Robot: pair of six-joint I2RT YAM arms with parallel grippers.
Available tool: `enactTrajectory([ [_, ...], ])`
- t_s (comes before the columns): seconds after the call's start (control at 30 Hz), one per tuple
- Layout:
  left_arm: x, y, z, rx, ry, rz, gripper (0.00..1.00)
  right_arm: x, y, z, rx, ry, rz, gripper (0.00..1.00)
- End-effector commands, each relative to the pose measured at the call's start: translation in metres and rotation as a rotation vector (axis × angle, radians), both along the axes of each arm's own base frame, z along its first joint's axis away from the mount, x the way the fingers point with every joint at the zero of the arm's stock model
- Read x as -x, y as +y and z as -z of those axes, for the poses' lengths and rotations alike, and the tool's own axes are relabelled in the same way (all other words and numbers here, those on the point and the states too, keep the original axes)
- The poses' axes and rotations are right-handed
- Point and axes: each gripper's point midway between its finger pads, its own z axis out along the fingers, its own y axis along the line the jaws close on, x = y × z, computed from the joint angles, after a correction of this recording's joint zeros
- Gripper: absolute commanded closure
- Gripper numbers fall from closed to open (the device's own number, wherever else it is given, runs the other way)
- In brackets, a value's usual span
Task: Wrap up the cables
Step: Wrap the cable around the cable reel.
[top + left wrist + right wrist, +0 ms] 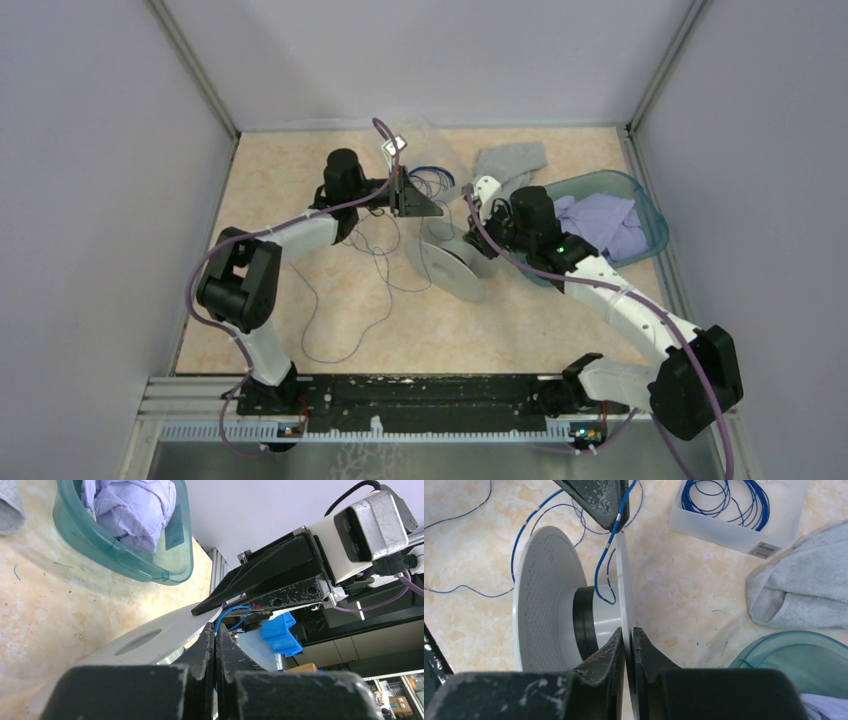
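Note:
The pale grey spool [455, 265] lies on its side mid-table, with a black band round its hub [585, 622]. My right gripper [628, 635] is shut on the edge of the spool's right flange [623, 580]. A thin dark cable [330, 355] lies in loose loops on the table to the left and looks blue in the right wrist view. It runs up to my left gripper [215, 632], which is shut on it just above the spool. From there the cable [599, 575] drops to the hub. From above, the left gripper [432, 208] stands behind the spool.
A teal bin [648, 205] holding lilac cloth sits at the right, close to my right arm. A grey towel [510, 160] lies behind it. A clear box [729, 527] with coiled bright blue wire stands at the back. Walls close in both sides.

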Motion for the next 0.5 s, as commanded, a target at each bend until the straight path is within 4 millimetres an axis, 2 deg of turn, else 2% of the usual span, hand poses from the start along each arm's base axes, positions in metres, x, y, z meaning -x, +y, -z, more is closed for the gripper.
enactTrajectory([
  [0.0, -0.009, -0.004, -0.013, 0.016, -0.071, 0.004, 1.00, -0.016, -0.001, -0.020, -0.037, -0.079, 0.072, 0.92],
  [0.13, -0.016, -0.009, -0.019, 0.022, -0.097, 0.010, 1.00, -0.030, -0.010, -0.027, -0.033, -0.093, 0.176, 1.00],
  [0.3, -0.026, -0.014, -0.027, 0.024, -0.132, 0.012, 1.00, -0.045, -0.023, -0.037, -0.025, -0.123, 0.298, 1.00],
  [0.47, -0.037, -0.020, -0.032, 0.032, -0.158, 0.020, 1.00, -0.055, -0.034, -0.037, -0.008, -0.141, 0.384, 1.00],
])
